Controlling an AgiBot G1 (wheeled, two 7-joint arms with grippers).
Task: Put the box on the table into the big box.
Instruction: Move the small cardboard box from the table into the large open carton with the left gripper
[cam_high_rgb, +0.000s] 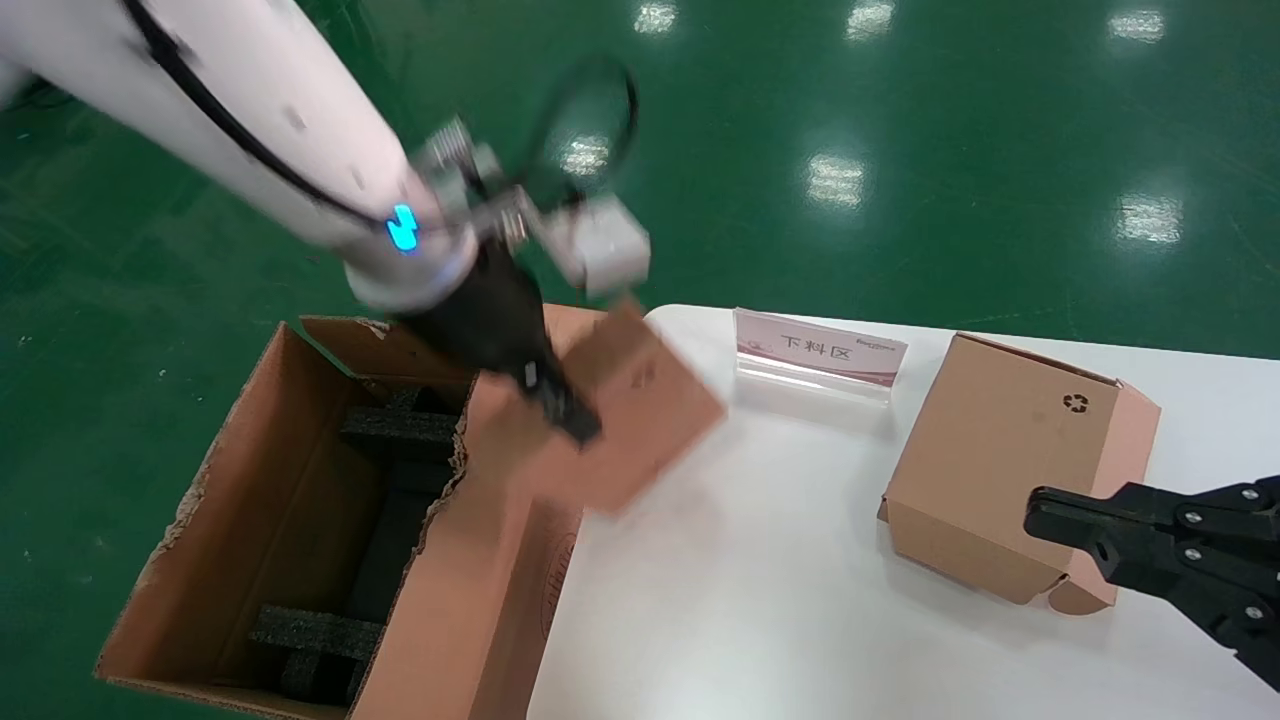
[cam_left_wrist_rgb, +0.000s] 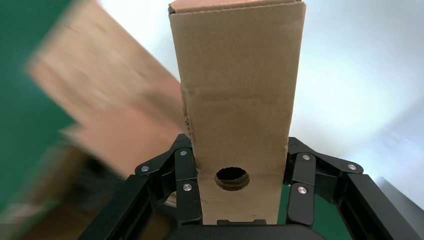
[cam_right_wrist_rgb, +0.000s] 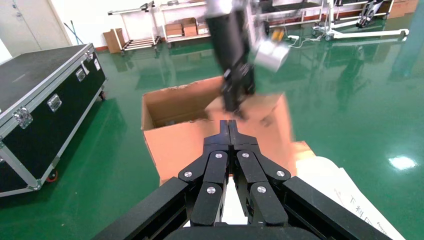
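White table (cam_high_rgb: 800, 560) edge: left gripper (cam_high_rgb: 560, 400) pinches the box (cam_high_rgb: 640, 410) beside the foam-lined big box (cam_high_rgb: 250, 520); the left wrist view alone shows its round hole (cam_left_wrist_rgb: 232, 178).

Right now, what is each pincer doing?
Left pincer: closed on the box, beside the big box.
Right pincer: closed, empty.

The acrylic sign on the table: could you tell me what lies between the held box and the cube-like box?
In the head view, the acrylic sign and bare white table lie between the slim box, held by the left gripper, and the cube-like box.
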